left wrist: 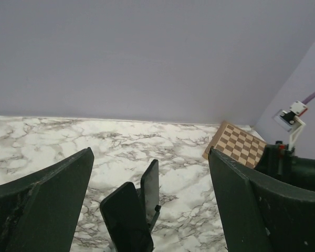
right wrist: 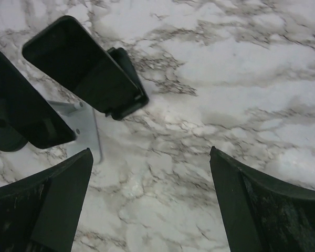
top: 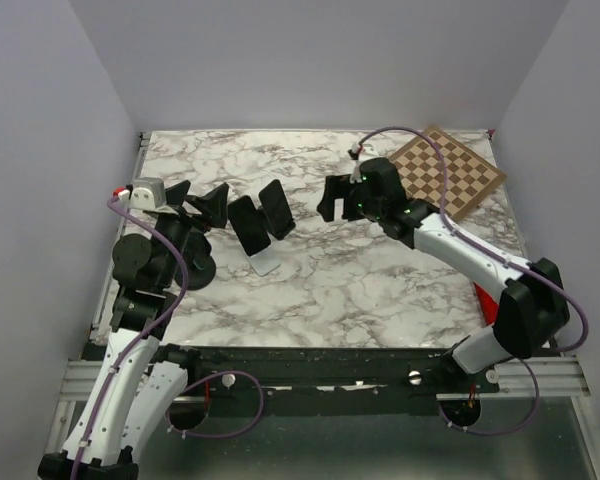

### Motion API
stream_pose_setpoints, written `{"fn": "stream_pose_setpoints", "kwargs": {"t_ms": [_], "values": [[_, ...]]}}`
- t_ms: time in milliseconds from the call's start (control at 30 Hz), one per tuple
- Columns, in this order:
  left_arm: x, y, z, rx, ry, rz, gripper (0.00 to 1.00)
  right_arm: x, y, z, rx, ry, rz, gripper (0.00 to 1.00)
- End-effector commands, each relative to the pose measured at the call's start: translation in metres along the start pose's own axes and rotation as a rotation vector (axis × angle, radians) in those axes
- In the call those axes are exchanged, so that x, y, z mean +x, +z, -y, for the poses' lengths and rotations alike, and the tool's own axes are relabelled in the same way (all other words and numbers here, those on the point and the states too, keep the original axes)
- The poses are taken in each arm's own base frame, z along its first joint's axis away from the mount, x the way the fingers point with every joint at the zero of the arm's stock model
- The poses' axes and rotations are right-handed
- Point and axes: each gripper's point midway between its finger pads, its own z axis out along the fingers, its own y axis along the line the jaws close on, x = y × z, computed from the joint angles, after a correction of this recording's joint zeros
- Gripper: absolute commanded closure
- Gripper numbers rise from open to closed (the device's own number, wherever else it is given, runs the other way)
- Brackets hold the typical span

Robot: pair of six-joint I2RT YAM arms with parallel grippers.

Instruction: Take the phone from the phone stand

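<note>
**Phone in its stand between 2 spread pincers**

Left pincer (top: 206,205) has its fingers wide apart and holds nothing. Just ahead of it the phone stand (top: 250,228) rises from a grey base plate (top: 267,265) on the marble table (top: 360,285). The phone (top: 277,208) leans in the stand's black cradle, on its far side and close in front of the right pincer (top: 332,200), which is also spread and empty. Behind that pincer lies a chessboard (top: 448,172).

Bare marble (top: 305,212) separates phone (top: 276,208) from right end effector (top: 327,198).
</note>
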Motion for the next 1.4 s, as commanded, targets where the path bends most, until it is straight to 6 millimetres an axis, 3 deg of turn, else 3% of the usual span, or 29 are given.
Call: {"fn": "stream_pose_setpoints", "kwargs": {"t_ms": [0,233,367,667,967,1367], "values": [[-0.005,0.002,0.012,0.050,-0.020,-0.012,0.02,-0.045,0.038,-0.059,-0.139,-0.085,0.198,0.00],[0.001,0.003,0.020,0.088,-0.073,-0.020,0.01,-0.041,0.102,-0.101,-0.232,-0.184,0.173,0.00],[0.000,0.003,0.016,0.070,-0.072,-0.027,0.01,-0.026,0.125,-0.107,-0.188,-0.267,0.156,0.00],[-0.001,0.003,0.020,0.087,-0.071,-0.026,0.01,-0.004,0.131,-0.124,-0.286,-0.330,0.137,0.00],[0.003,0.003,0.020,0.094,-0.081,-0.034,0.02,-0.004,0.143,-0.121,-0.249,-0.357,0.157,0.00],[0.004,0.004,0.023,0.109,-0.088,-0.039,0.02,0.009,0.158,-0.136,-0.273,-0.402,0.164,0.04]]}}
